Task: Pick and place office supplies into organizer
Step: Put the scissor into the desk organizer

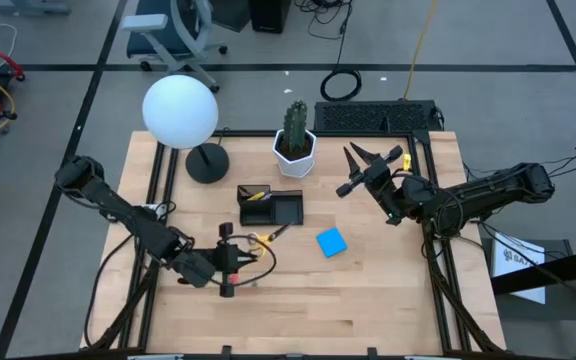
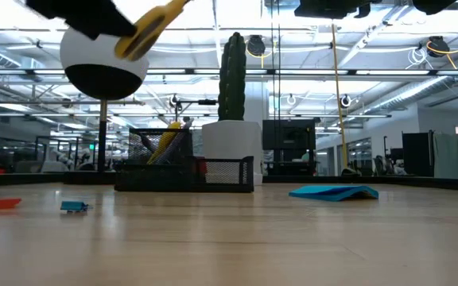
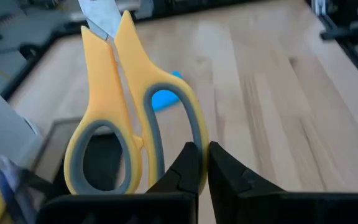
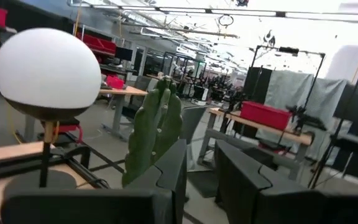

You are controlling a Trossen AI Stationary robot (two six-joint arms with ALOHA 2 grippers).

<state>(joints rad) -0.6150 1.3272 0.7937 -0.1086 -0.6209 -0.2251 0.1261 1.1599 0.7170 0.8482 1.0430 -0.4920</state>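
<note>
— Where are the yellow-handled scissors (image 3: pixel 126 118)?

— Clamped by one handle loop in the left tool (image 1: pixel 230 262), fingers pinched tight, lifted above the wooden bench (image 1: pixel 368 300) just in front of the small black mesh organizer (image 1: pixel 271 207).

— And the right tool (image 1: pixel 360 168)?

— Raised beside the green cactus in its white pot (image 1: pixel 295 139), fingers (image 4: pixel 166 171) slightly parted, holding nothing. The blue square sticky-note pad (image 1: pixel 332 242) lies between both arms.

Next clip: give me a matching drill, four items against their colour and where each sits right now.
1. scissors
2. sticky-note pad
3. cactus pot
4. organizer

A. white, standing at the table's far edge
B. black, mid-table
C. yellow handles, clamped in the left gripper
D. blue, lying flat on bare wood

Pairs: 1-C, 2-D, 3-A, 4-B
</note>
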